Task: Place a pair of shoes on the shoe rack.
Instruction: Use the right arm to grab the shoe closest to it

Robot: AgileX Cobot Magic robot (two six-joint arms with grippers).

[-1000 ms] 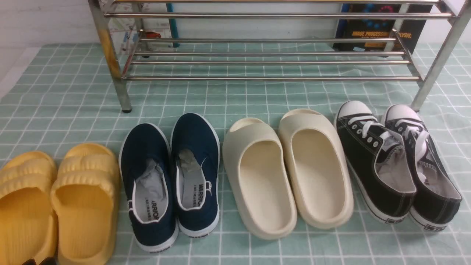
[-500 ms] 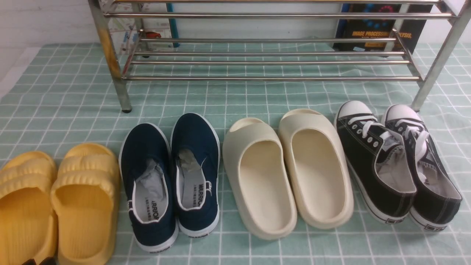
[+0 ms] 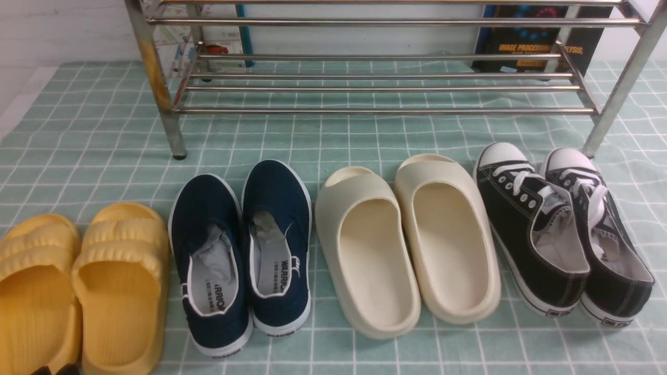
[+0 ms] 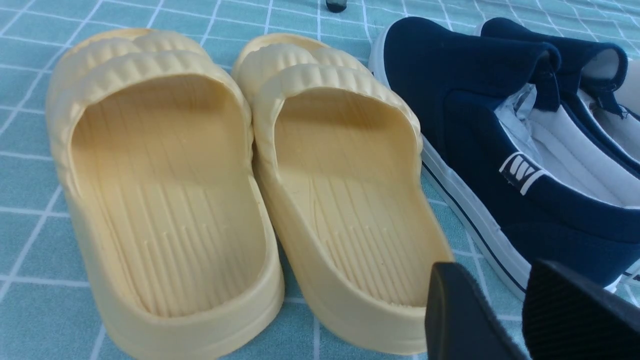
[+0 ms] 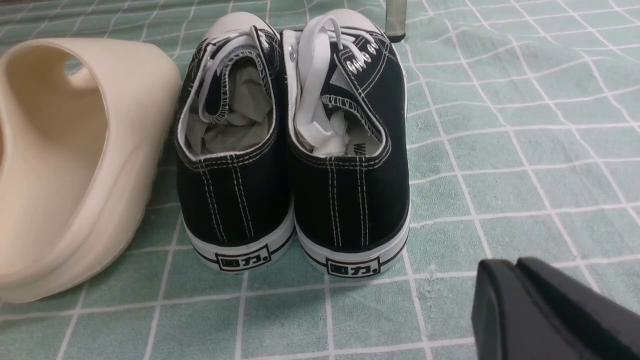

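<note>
Before tubular shoe rack (image 3: 375, 110) | canvas pair of shoes (image 3: 521, 219) (rubber toes)

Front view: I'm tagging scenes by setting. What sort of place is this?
Probably a staged test table, not a real hallway: a checked cloth spread under a steel rack, with a book propped behind it.

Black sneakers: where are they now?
Front view: the black sneakers sit at far right, beside the cream slides, toes toward the rack's right front leg.
</note>
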